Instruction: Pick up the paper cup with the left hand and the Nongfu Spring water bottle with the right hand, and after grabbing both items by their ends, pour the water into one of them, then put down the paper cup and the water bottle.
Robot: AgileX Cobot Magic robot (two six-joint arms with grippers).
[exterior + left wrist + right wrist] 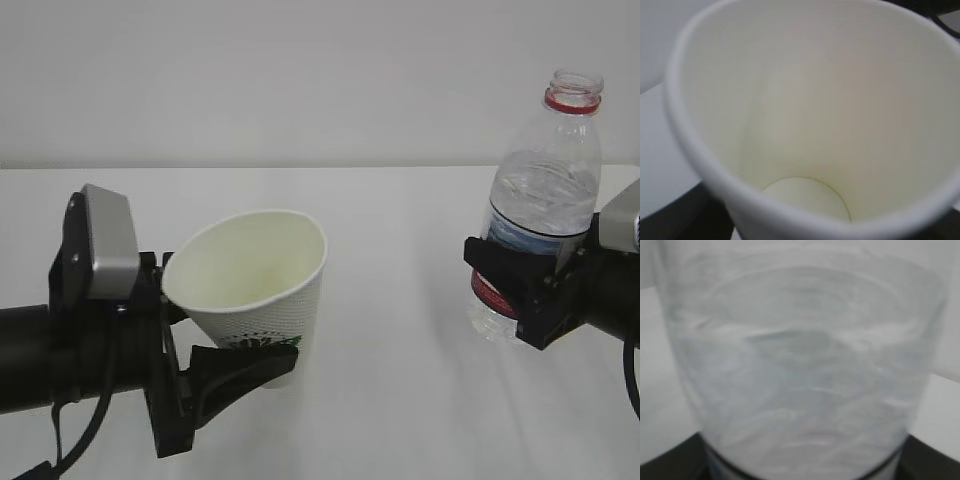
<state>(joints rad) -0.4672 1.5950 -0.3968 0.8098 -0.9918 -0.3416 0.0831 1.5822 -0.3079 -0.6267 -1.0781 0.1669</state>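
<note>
Paper cup (pixel 258 280) empty, tilted, clamped by left end effector (pixel 225 365). Uncapped bottle (pixel 540 200) w/ water (pixel 545 195), clamped by right end effector (pixel 520 290).

This looks like a robot test bench in a lab — not a home or a kitchen. A plain white counter (pixel 400 380) fills the near part of the scene, and a bare pale wall (pixel 300 80) closes the far side. Two black robot arms reach in, one from the left and one from the right — nothing domestic stands around them.
</note>
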